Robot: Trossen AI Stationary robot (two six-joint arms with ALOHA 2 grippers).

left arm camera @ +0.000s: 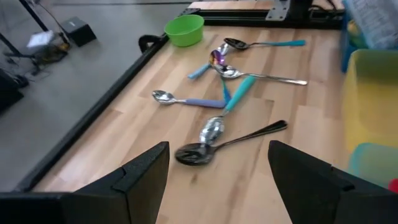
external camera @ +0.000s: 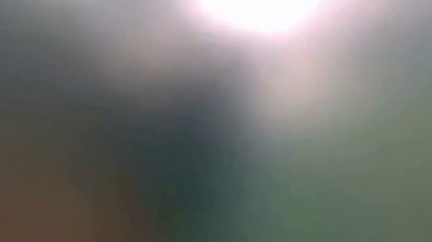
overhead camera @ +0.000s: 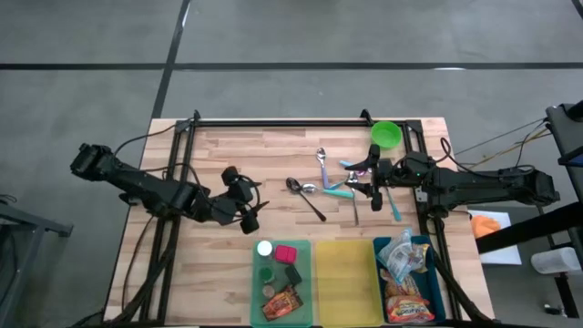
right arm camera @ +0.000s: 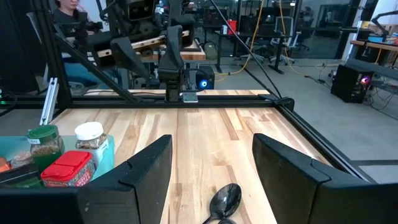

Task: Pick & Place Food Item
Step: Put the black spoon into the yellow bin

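Looking down at my table (overhead camera: 228, 150): three bins along the near edge, blue bin (overhead camera: 408, 282) stuffed with snack bags (overhead camera: 401, 260), yellow bin (overhead camera: 344, 282), green bin (overhead camera: 282, 282) holding jars and a red-lidded tub (overhead camera: 287, 253). No labels readable. Both arms are held well above the table, left gripper (overhead camera: 248, 208) and right gripper (overhead camera: 363, 180) open, holding nothing, spoons (overhead camera: 314, 187) between them.

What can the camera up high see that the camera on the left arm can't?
Only the high view shows both whole arms, the right gripper open among the spoons, the green bin with jars and a snack, and the snack bags inside the blue bin.

Only the left wrist view shows its own open left gripper up close.

Both show the green bowl, the scattered spoons, including the black-handled spoon, and the empty yellow bin.
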